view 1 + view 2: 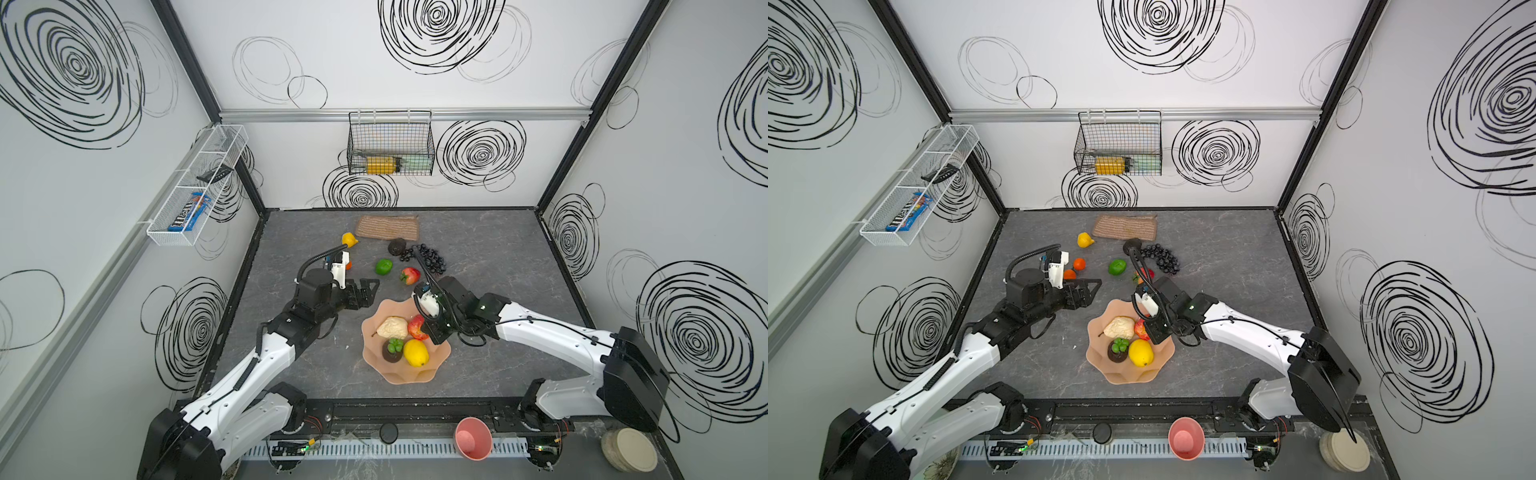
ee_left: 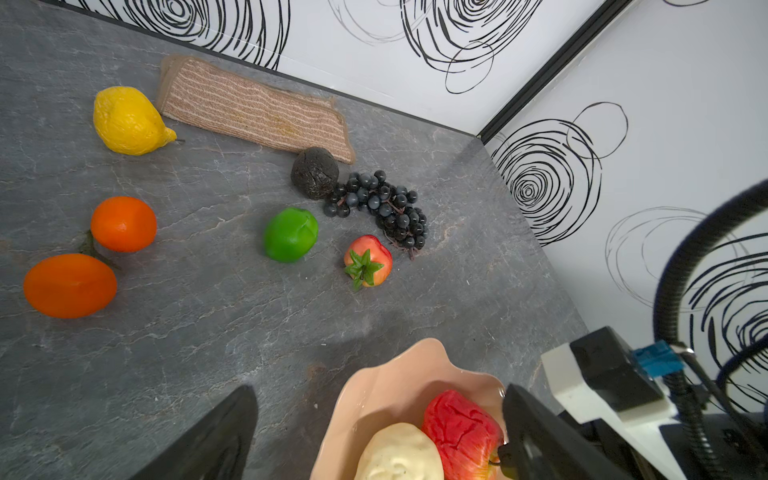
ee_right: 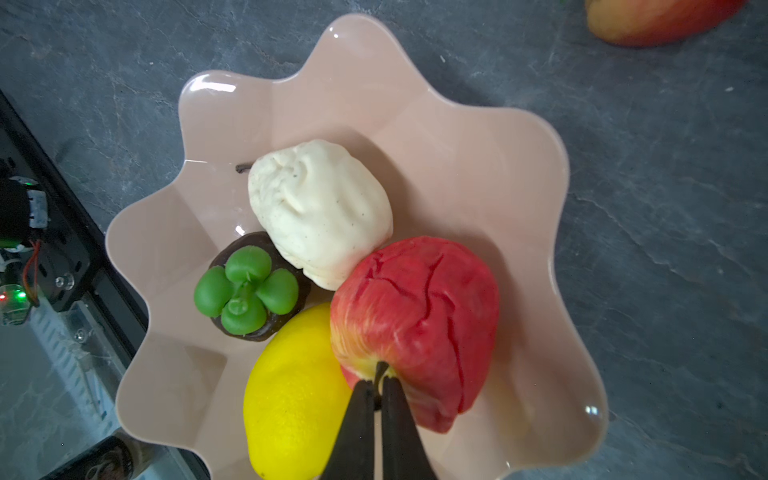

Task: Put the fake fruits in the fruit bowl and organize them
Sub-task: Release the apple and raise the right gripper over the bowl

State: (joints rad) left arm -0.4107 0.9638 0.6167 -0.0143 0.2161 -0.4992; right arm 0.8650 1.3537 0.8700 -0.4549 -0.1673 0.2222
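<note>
Grey stone-look tabletop (image 1: 498,257): the peach scalloped fruit bowl (image 3: 478,166) holds a cream pear (image 3: 320,208), dark green-capped fruit (image 3: 245,291), yellow lemon (image 3: 291,395) and wrinkled red apple (image 3: 415,324). I see my right gripper (image 3: 376,386) angled down, tips pinching the apple's stem; left gripper (image 1: 370,293) hovers beside the bowl, jaws spread. Lime (image 2: 291,235) and strawberry (image 2: 368,262) lie loose behind it.

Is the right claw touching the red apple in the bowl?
Touching. In the right wrist view the right claw is shut on the stem of the red apple, with no gap visible between them.
</note>
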